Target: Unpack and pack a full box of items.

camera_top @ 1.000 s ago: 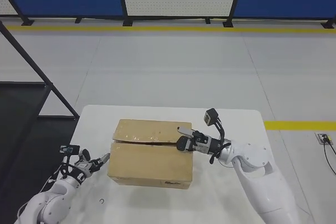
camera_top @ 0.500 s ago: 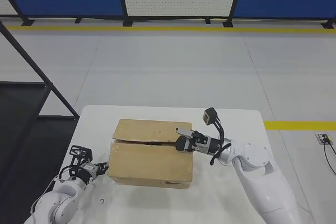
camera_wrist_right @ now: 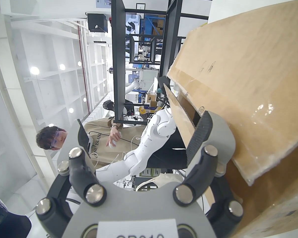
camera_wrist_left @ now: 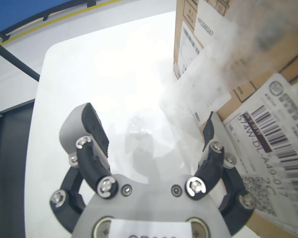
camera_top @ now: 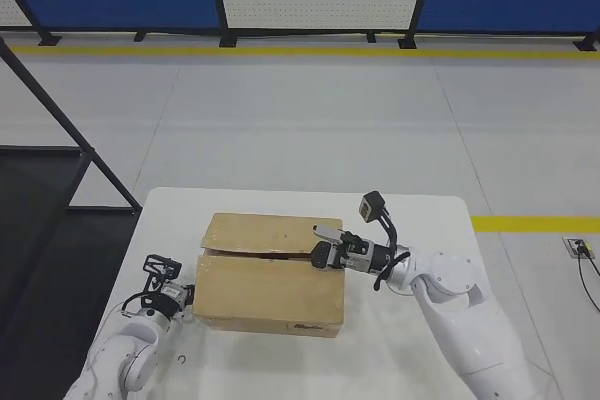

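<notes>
Movement in this last second belongs mostly to the left arm: the left end effector (camera_wrist_left: 151,127), fingers spread wide and holding nothing, has come in across the tabletop (camera_top: 280,362) and now stands just beside the left end wall of the box (camera_top: 270,285). The right end effector (camera_wrist_right: 141,130), also open and empty, has hardly shifted and keeps one finger at the gap under the top flap (camera_wrist_right: 238,75). I judge that the left side prepares to steady the box, which sits mid-tabletop nearly closed, so unpacking only begins.

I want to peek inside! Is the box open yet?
Barely. The box flaps lie nearly flat, one lifted slightly at the seam beside the right pincer.
</notes>
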Motion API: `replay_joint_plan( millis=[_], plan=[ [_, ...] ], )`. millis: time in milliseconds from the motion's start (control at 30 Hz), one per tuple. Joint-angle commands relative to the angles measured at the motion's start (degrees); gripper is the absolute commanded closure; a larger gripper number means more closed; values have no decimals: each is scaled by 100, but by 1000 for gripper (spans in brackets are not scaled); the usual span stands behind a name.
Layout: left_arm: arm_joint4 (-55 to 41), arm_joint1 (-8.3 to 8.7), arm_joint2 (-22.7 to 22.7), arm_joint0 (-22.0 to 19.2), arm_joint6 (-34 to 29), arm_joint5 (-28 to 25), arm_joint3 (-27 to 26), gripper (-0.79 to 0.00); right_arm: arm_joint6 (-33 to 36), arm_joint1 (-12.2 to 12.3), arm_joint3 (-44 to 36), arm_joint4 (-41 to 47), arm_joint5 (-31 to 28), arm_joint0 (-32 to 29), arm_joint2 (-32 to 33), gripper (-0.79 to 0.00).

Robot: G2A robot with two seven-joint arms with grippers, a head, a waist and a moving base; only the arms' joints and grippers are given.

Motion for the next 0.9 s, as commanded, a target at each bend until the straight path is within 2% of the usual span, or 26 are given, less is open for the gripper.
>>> replay_joint_plan(
  millis=[0, 333, 700, 867],
  plan=[
    [67, -32, 67, -61, 114, 84, 77, -785, 20, -1, 39, 22, -19, 24, -20, -785],
    [462, -157, 150, -193, 926, 776, 420, -785, 115, 3, 204, 96, -44, 131, -110, -785],
    [532, -300, 33, -122, 1941, 1775, 439, -785, 226, -6, 443, 201, -85, 309, -222, -785],
    [935, -345, 182, -108, 2103, 1722, 542, -785, 246, -3, 475, 229, -102, 339, -244, -785]
  ],
)
